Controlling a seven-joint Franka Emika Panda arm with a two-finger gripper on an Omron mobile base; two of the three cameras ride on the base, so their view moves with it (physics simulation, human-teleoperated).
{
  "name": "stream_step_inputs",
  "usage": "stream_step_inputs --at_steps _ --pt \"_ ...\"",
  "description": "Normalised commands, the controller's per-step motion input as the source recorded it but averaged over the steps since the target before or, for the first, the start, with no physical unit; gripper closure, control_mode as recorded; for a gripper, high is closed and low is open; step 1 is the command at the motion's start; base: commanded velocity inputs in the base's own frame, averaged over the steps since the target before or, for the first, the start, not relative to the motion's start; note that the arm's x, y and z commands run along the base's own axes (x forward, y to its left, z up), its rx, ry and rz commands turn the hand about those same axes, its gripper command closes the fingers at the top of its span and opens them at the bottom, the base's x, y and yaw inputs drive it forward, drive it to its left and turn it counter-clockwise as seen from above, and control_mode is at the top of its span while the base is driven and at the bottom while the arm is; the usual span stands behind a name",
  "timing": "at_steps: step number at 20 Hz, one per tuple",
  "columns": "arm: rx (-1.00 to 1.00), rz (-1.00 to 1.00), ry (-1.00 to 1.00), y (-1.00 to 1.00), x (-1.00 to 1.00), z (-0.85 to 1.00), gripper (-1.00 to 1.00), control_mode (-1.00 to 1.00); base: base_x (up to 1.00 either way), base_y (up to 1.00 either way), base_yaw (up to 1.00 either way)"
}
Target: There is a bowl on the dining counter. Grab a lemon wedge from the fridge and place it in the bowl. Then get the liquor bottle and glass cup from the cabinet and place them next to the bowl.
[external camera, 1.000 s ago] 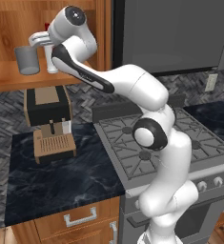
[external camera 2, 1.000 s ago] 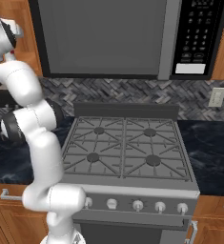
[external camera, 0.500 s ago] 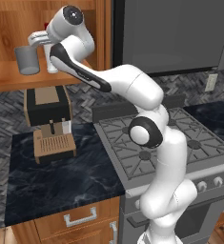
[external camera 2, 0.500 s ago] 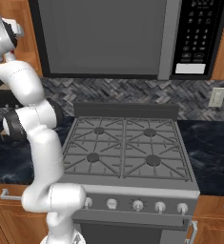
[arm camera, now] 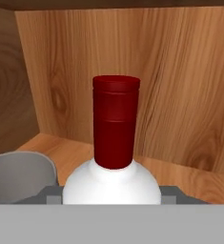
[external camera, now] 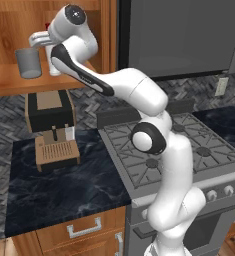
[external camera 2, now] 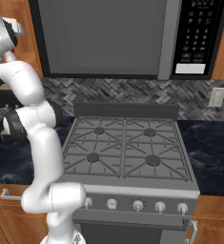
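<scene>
Bottle: liquor bottle [arm camera: 112, 178], white with red cap, upright on the cabinet [external camera: 11, 82] shelf.
Gripper: gripper [external camera: 48, 47] straddles the bottle's body; whether it grips cannot be told.
Cup: glass cup [external camera: 28, 63] just beside the bottle.
Below: coffee machine [external camera: 50, 127] on the counter.

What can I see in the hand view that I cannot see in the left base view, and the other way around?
Hand view alone: the whole red cap of the liquor bottle.

Left base view alone: the coffee machine on the dark worktop, the stove, and the gripper reaching into the cabinet.

Both: the glass cup beside the bottle on the wooden shelf.
</scene>
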Motion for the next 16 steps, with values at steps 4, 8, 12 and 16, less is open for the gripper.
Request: stream_step_inputs --at_steps 4,8,12,16 --pt "0.00 0.00 -0.01 0.00 -0.02 0.00 1.00 -1.00 0.00 0.00 0.00" --pt "0.00 0.00 -0.06 -0.02 -0.46 0.00 1.00 -1.00 0.00 0.00 0.00" --pt "0.00 0.00 -0.09 -0.15 -0.91 0.00 1.00 -1.00 0.00 0.00 0.00" --pt "0.00 0.00 -0.09 -0.30 -1.00 0.00 1.00 -1.00 0.00 0.00 0.00"
